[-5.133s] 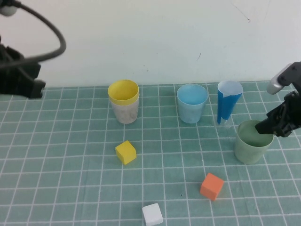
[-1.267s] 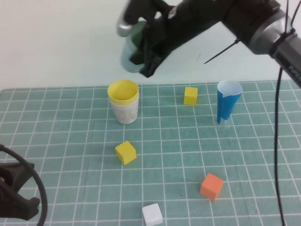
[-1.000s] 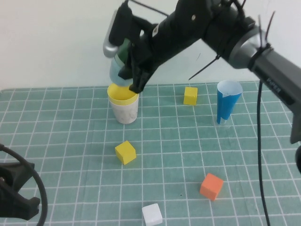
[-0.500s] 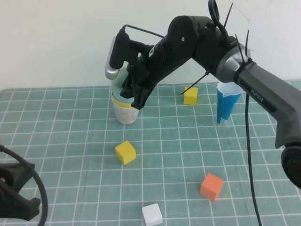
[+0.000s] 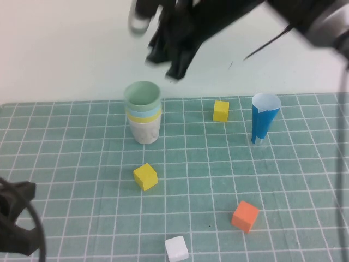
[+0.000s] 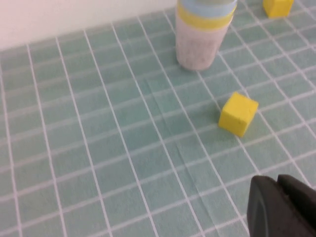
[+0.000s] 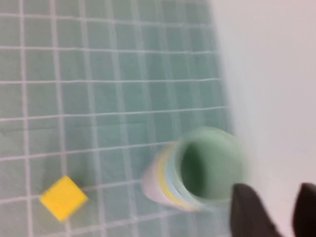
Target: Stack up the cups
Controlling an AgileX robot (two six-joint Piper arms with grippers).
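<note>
Cups: four nested, far left; judged light, thin-walled, crushable; hold gently at rim. Right gripper above, open, empty. Left gripper near-left, fingers together.

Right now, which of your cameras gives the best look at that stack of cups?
The high view: the whole stack of cups stands upright, sage green on top. The left wrist view cuts off its top; the right wrist view looks down into it, blurred. The right gripper hangs open above; the left gripper sits nearby.

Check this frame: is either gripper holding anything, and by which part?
Nothing is held. The right gripper is above the cup stack, jaws open and empty. The left gripper is well above the table, holding nothing.
</note>
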